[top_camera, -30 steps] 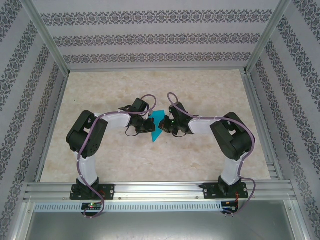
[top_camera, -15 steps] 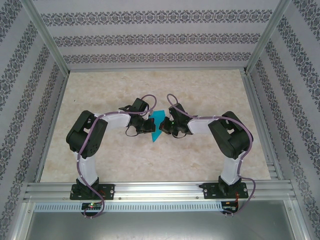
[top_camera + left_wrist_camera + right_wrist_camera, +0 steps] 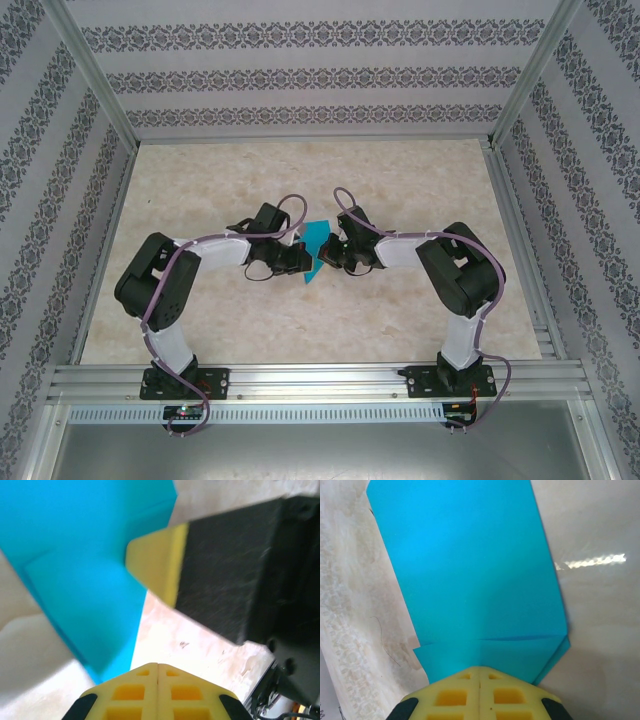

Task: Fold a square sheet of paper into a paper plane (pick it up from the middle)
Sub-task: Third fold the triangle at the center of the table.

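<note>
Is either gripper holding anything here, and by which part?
Right gripper: shut on the folded blue paper, at its near end, mid-width. Left gripper: shut by a corner of it; whether it pinches cannot be told.

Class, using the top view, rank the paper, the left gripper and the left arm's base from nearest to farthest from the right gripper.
1. Paper: in the middle, right at the right gripper's fingertips.
2. Left gripper: just across the paper, on its left side.
3. Left arm's base: far off, at the near-left edge.
</note>
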